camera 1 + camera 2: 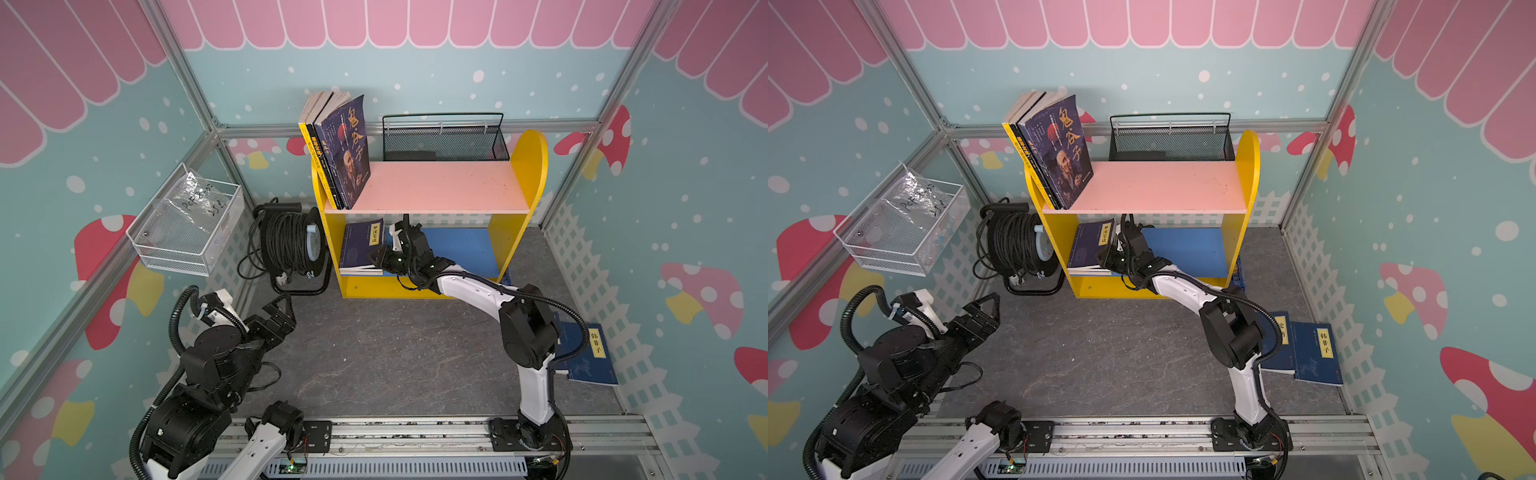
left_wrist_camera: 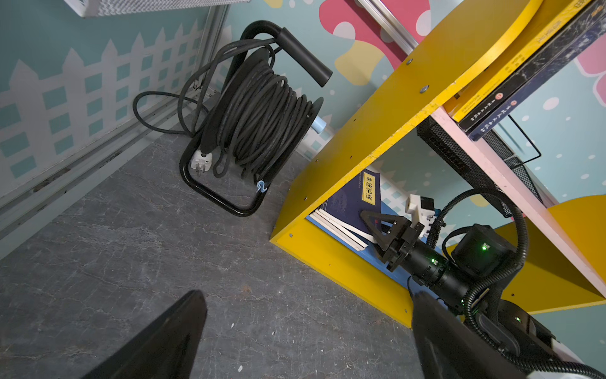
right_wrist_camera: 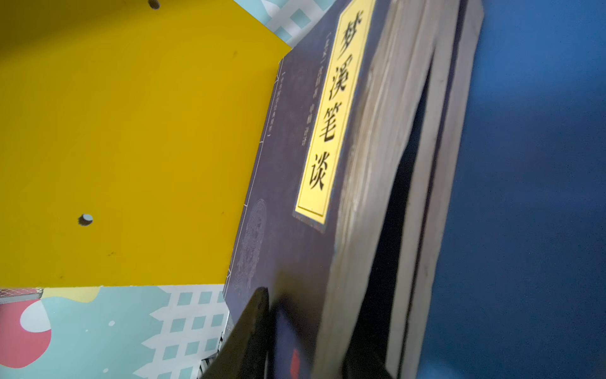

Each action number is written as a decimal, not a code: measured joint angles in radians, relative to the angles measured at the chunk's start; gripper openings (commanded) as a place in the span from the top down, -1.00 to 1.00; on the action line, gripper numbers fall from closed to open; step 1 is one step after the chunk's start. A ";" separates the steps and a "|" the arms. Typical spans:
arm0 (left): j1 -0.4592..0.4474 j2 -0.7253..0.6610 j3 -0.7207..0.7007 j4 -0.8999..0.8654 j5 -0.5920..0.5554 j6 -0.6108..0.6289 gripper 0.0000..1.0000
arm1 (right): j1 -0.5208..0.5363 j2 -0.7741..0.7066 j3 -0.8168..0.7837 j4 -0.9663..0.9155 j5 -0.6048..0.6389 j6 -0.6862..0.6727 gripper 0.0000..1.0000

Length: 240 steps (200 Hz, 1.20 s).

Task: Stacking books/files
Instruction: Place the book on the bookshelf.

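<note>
The right hand is inside the yellow bookcase, partly closed on the near edge of the top navy book. That book lies on a flat pile at the left end of the blue lower shelf, with a gap showing beneath it. Held by that edge alone, it could sag, slip or drag the book below, and a lift might knock the pink shelf overhead. The left hand hangs wide open and empty over the floor. The held book's yellow label reads 梦溪笔谈. The purple book standing on top says 鬼谷子, and a loose navy book on the floor at right says 韩非子.
</note>
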<state>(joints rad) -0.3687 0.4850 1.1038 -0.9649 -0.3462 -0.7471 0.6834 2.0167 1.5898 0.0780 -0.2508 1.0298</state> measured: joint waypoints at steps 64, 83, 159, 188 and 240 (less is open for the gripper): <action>0.000 0.003 0.000 0.003 0.003 0.003 -0.99 | 0.000 0.000 0.006 -0.007 0.000 -0.001 0.35; 0.000 0.002 0.000 0.005 0.003 0.003 -0.99 | 0.000 0.000 0.007 -0.010 -0.001 -0.001 0.34; 0.000 0.002 0.000 0.005 0.003 0.003 -0.99 | 0.004 0.014 0.035 -0.029 -0.005 -0.004 0.34; 0.000 0.001 0.000 0.005 0.003 0.003 -0.99 | 0.004 0.028 0.059 -0.042 -0.005 -0.005 0.34; 0.000 -0.010 -0.006 0.005 0.002 0.002 -0.99 | 0.004 0.030 0.067 -0.056 -0.002 -0.008 0.35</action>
<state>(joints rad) -0.3687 0.4755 1.0977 -0.9596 -0.3439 -0.7448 0.6876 2.0468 1.6566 0.0223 -0.2527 1.0214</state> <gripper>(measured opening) 0.994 0.328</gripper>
